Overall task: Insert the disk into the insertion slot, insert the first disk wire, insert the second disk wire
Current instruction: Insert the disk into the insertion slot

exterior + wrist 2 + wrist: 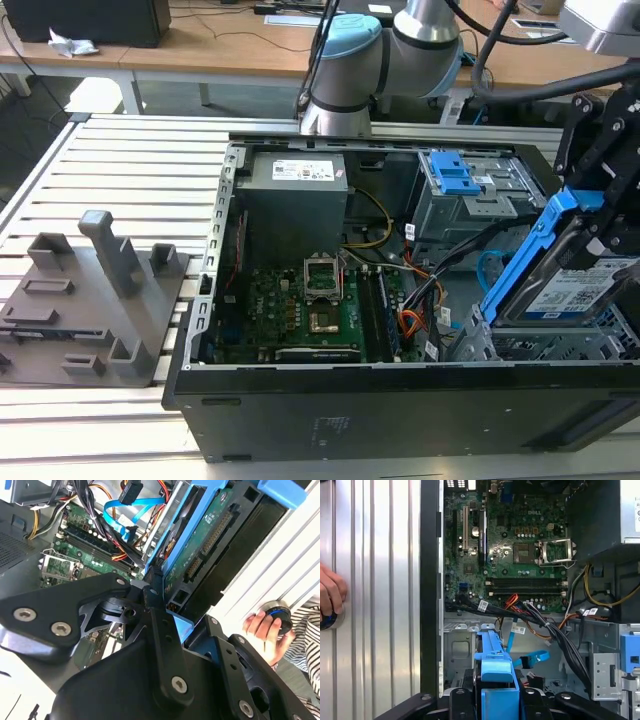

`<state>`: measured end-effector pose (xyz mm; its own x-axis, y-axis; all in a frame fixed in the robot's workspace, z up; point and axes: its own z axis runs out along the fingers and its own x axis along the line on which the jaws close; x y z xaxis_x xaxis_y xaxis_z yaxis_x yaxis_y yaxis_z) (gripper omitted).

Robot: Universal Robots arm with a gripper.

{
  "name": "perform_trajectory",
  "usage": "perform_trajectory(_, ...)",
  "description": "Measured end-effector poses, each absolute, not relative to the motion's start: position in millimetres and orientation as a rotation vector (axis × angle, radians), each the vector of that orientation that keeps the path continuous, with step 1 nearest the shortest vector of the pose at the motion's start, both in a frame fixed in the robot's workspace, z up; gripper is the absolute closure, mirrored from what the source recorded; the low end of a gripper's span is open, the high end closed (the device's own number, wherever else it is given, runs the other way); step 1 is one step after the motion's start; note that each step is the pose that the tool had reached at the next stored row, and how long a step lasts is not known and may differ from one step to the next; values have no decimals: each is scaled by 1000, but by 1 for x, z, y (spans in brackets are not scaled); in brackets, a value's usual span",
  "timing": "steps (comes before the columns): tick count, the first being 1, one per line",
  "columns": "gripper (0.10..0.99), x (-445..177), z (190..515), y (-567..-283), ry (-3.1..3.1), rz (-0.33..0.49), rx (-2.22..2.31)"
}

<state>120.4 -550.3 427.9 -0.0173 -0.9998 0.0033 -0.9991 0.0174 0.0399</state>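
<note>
claw: black gripper (177,610) holding the grey metal disk (578,288) in its bright blue plastic frame | where: tilted over the silver holey metal slot (545,347), not flat in it | feel: likely stiff, heavyish, breaks easily; hold by frame sides

Work surface was a table (120,170) of pale ribbed metal slats. Behind it stood long wooden desks (200,45) (cables trailing over the tops). A dark box (90,20) and crumpled white paper (72,44) sat on them at the exterior view's left. The floor (260,95) beneath was dark grey. Lighting was bright and even.
</note>
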Motion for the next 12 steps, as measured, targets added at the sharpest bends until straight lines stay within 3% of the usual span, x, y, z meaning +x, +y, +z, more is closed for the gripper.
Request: perform_trajectory(12,722,120,409,-550,-2219,-41,2180)
